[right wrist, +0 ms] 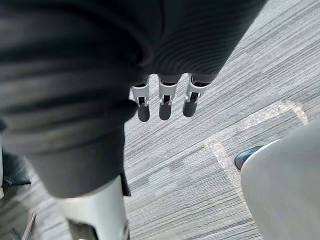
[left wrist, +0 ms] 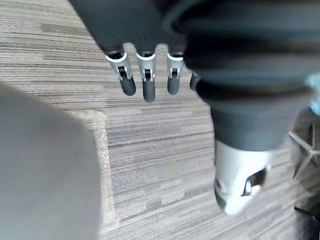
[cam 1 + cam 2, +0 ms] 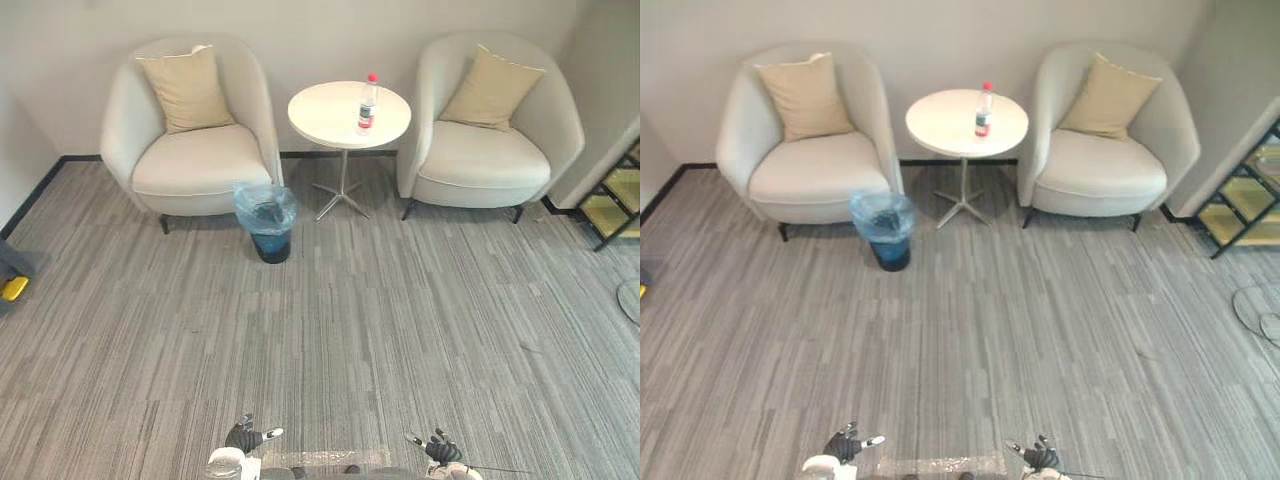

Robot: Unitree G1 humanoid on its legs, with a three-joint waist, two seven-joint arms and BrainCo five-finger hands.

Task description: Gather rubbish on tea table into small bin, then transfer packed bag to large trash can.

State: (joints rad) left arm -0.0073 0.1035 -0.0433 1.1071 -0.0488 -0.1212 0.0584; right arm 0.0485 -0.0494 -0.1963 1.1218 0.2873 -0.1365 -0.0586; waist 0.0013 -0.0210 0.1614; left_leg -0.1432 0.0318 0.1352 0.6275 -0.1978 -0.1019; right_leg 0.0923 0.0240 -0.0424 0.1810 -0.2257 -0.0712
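Progress: judged barely begun, with nothing gathered so far.
- Bottle [image 3: 368,104]: seen upright on the tea table [image 3: 325,122], toward its right edge.
- Small bin [image 3: 267,222]: lined with a blue bag and set on the floor beside the left armchair [image 3: 190,150], near the table's foot. Its contents cannot be made out (the interior is dark).
- Left hand [image 3: 245,436] and right hand [image 3: 440,446]: fingers are relaxed and nothing is held. Both are well apart from the table.

Bagging and transfer are judged outstanding.
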